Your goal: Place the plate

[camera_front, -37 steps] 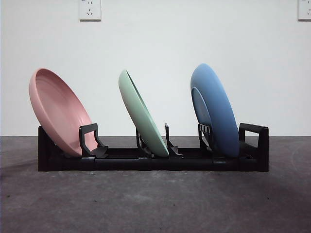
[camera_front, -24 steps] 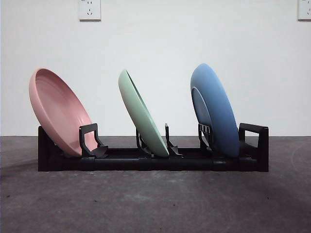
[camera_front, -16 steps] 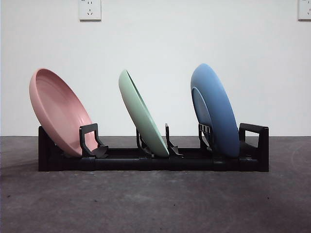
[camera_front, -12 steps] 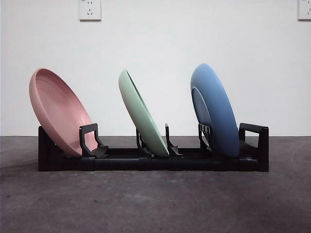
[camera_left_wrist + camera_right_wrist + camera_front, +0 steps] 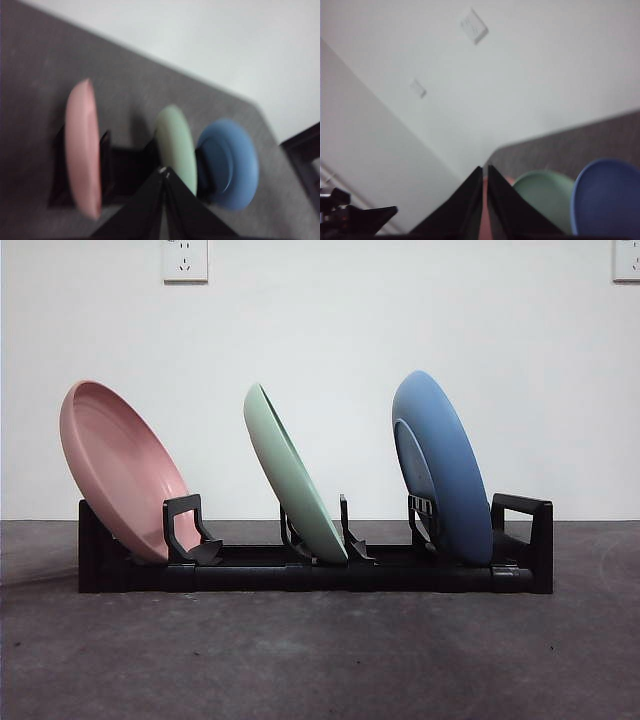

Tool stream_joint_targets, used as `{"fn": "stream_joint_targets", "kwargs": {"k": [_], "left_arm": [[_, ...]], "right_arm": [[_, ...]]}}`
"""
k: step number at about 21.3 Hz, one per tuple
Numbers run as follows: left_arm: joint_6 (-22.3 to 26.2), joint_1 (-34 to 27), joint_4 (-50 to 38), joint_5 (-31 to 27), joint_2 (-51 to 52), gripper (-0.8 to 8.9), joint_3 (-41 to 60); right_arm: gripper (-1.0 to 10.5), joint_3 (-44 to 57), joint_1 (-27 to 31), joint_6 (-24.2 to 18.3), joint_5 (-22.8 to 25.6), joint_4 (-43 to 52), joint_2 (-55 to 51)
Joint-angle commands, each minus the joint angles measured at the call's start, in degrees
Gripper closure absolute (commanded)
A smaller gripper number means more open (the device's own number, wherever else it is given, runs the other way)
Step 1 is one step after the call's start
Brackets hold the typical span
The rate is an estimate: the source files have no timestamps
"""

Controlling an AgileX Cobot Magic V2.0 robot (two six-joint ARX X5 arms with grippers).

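- Three plates stand in one black rack on the dark counter, all tilted with their tops leaning toward the left of the front view.
- One pink plate sits in the slot at the left end of the rack, its hollow face turned to the right.
- One green plate stands in the middle slot, seen nearly edge-on.
- One blue plate stands in the right slot, its foot ring showing on the left face, just beside the rack's right end post.
- Two wall sockets show on the white wall, one at the upper left of the front view and one at the upper right corner.
- No arm shows in the front view.
- Left claw: jaws clenched together, tips meeting, holding nothing, above the rack with all three plates beyond it.
- Right claw: jaws pressed nearly together, holding nothing, raised toward the wall.
- Against the earlier front frames, nothing differs: the three plates and the rack keep the same places and tilt.
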State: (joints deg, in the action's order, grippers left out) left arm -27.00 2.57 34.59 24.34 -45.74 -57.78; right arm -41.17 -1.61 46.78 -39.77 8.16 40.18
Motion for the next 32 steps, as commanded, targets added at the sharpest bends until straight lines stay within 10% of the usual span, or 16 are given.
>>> {"fn": "stream_joint_targets", "kwargs": {"k": [1, 10, 17, 21, 24, 32], "left_arm": [[5.81, 0.50, 4.98, 0.39, -3.32, 8.02, -4.79], [15.52, 2.78, 20.46, -1.07, -13.53, 8.02, -15.98], [18.43, 5.14, 24.46, -9.31, -17.35, 8.02, -18.10], [18.38, 5.22, 24.55, -9.49, -17.38, 7.78, -18.10], [18.38, 5.22, 24.61, -9.49, -17.38, 5.88, -18.10], [18.43, 5.22, 24.22, -9.49, -17.38, 5.63, -18.10]], "right_arm": [[9.3, -6.47, -1.05, -1.44, -3.69, -5.49, 5.84], [9.3, -25.70, -7.48, -20.70, -2.78, -34.86, 19.80], [9.3, -39.21, -17.20, -38.47, 23.28, -58.25, 26.82], [9.2, -39.67, -19.82, -40.22, 27.15, -60.78, 27.21], [6.7, -39.67, -19.80, -40.15, 26.99, -61.57, 27.21], [6.7, -39.69, -20.35, -37.97, 26.08, -62.16, 28.65]]}}
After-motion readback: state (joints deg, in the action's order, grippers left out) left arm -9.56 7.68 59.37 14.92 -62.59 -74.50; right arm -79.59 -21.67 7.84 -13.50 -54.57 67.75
